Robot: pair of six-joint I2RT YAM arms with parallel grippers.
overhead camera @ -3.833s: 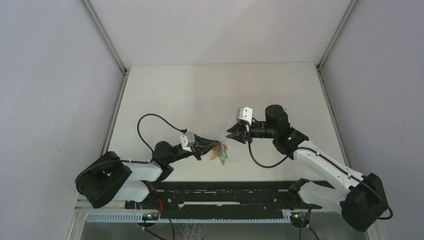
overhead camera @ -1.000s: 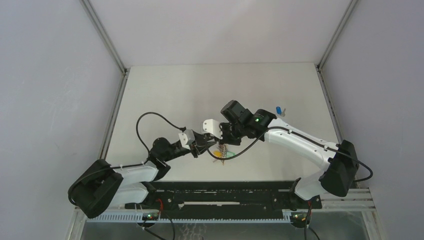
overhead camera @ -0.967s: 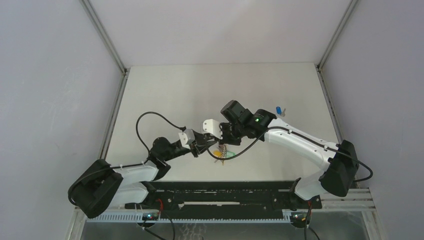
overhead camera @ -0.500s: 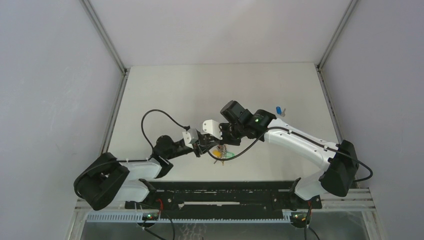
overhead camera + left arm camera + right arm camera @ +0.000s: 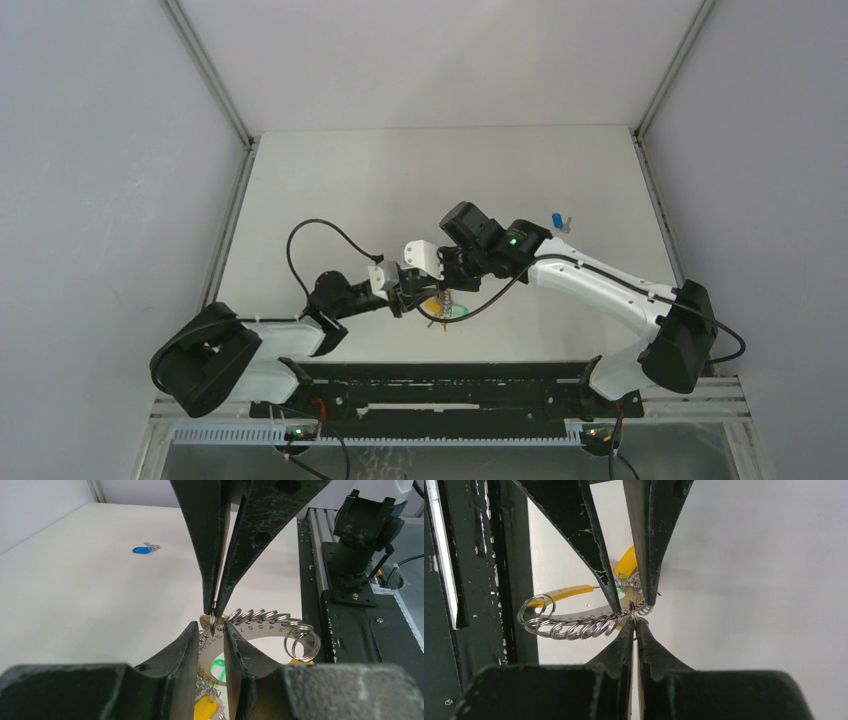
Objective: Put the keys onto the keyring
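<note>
Nearest us, the left gripper (image 5: 210, 628) is partly open at the keyring (image 5: 265, 616), its jaws narrow around the silver bunch. Just beyond, the right gripper (image 5: 634, 623) is pressed closed, tips touching a small ring at the bunch's end. Farther back, a blue key (image 5: 557, 220) lies on the table (image 5: 400, 180) beside the right arm.

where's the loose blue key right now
The small blue-capped silver key lies on the white table, right of centre in the top view, just beyond the right arm's white forearm.
</note>
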